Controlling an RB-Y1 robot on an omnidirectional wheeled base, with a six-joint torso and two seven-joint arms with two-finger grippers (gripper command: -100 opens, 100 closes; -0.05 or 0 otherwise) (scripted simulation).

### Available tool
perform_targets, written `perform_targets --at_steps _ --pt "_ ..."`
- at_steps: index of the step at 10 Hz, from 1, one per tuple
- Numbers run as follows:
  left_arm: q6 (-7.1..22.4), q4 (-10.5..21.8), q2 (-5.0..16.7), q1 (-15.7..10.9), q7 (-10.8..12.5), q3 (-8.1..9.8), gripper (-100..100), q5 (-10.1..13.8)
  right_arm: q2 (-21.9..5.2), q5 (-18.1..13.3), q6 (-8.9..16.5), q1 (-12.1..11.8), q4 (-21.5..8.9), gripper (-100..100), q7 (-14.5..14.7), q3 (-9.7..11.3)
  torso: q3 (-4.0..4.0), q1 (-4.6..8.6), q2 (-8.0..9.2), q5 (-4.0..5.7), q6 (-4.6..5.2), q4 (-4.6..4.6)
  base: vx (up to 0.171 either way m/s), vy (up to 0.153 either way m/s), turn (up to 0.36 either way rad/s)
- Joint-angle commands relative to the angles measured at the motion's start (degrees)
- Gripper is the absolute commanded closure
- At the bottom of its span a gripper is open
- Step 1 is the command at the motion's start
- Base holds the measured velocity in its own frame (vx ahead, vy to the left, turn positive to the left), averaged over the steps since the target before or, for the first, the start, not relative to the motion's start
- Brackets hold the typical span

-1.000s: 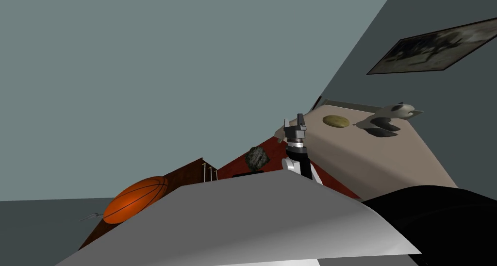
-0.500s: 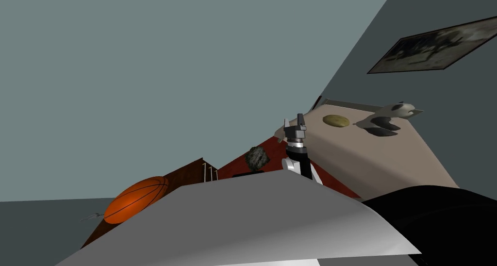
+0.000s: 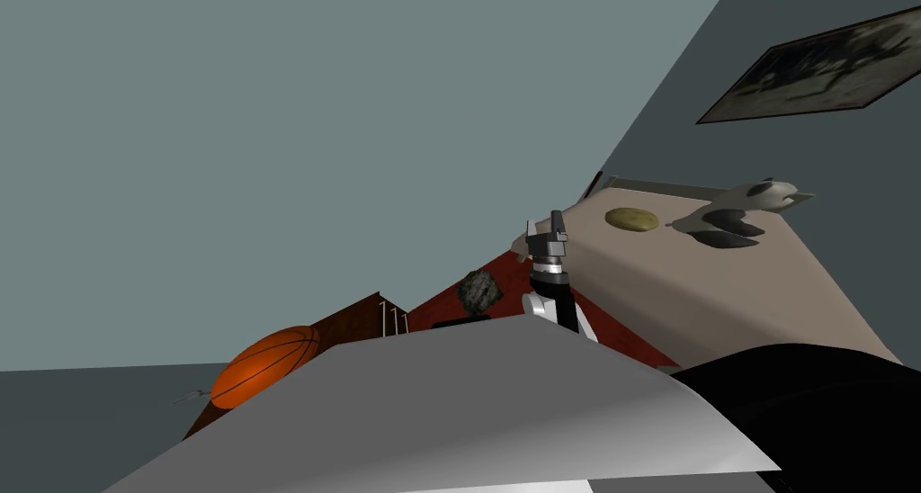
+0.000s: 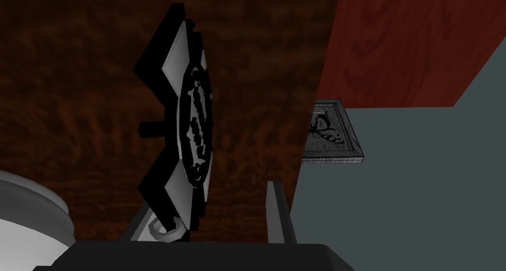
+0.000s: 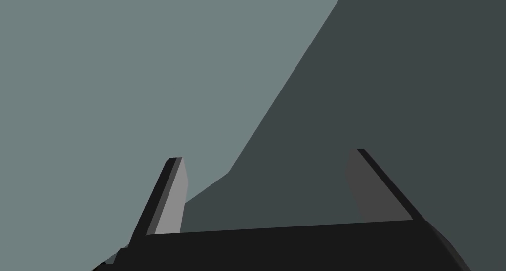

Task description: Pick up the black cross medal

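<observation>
Black cross medal (image 4: 192, 119), centre markings illegible, stands edge-on within left claw (image 4: 210, 200).

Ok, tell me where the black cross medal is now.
Left wrist view: the black cross medal stands edge-on between the open fingers of the left gripper, close against one and apart from the other, with dark brown wood behind it.

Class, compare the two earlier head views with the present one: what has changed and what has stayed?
My whole body shifted: the dark framed picture, the round yellowish-brown disc on the beige surface and the orange basketball all slid rightwards together in the view. Nothing was grasped or released. The open right gripper stayed raised as before.
</observation>
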State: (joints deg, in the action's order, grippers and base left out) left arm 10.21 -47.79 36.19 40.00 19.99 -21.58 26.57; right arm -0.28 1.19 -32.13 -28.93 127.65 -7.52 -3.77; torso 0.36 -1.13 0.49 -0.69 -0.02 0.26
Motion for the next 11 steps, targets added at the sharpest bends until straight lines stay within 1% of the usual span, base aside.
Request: perform_targets --at_steps 1,4,5,6,7,9,10,11 --pt "0.0 0.0 0.0 0.0 0.0 0.00 100 0.0 0.0 0.0 0.0 0.0 0.0 0 0.0 0.0 0.00 0.00 0.00 0.00 0.00 0.00 0.003 0.002 -0.012" --pt "0.0 0.0 0.0 0.0 0.0 -0.01 100 0.0 0.0 0.0 0.0 0.0 0.0 0 0.0 0.0 0.05 0.03 0.07 0.01 -0.01 0.03 0.000 0.000 0.000" --pt "0.1 0.0 0.0 0.0 0.0 -0.01 0 0.0 0.0 0.0 0.0 0.0 0.0 0 0.0 0.0 0.06 0.03 0.08 0.01 0.00 0.04 0.000 0.000 0.000" --pt "0.2 -1.6 1.1 1.0 0.5 -0.22 100 0.5 0.0 0.0 0.0 0.0 0.0 0 0.0 0.0 0.06 0.04 0.09 0.01 0.00 0.04 -0.001 -0.018 -0.011" --pt "0.2 -2.2 1.6 1.4 0.7 -0.39 100 0.8 0.0 0.0 0.0 0.0 0.0 0 0.0 0.0 0.07 0.10 0.10 0.04 0.00 0.05 0.004 -0.033 -0.010" --pt "0.3 -4.7 3.7 3.0 1.6 -1.09 100 1.9 0.0 0.0 0.0 0.0 0.0 0 0.0 0.0 0.05 0.22 0.05 0.06 0.01 0.04 0.014 -0.047 -0.014" --pt "0.7 -4.6 3.0 2.8 1.3 -0.39 100 1.2 0.0 0.0 0.0 0.0 0.0 0 0.0 0.0 0.04 0.25 0.05 0.07 -0.01 0.02 -0.001 -0.018 0.004" --pt "0.7 -4.8 3.1 2.9 1.4 -0.40 0 1.2 0.0 0.0 0.0 0.0 0.0 0 0.0 0.0 0.05 0.15 0.07 0.04 -0.01 0.03 0.000 0.000 0.000"
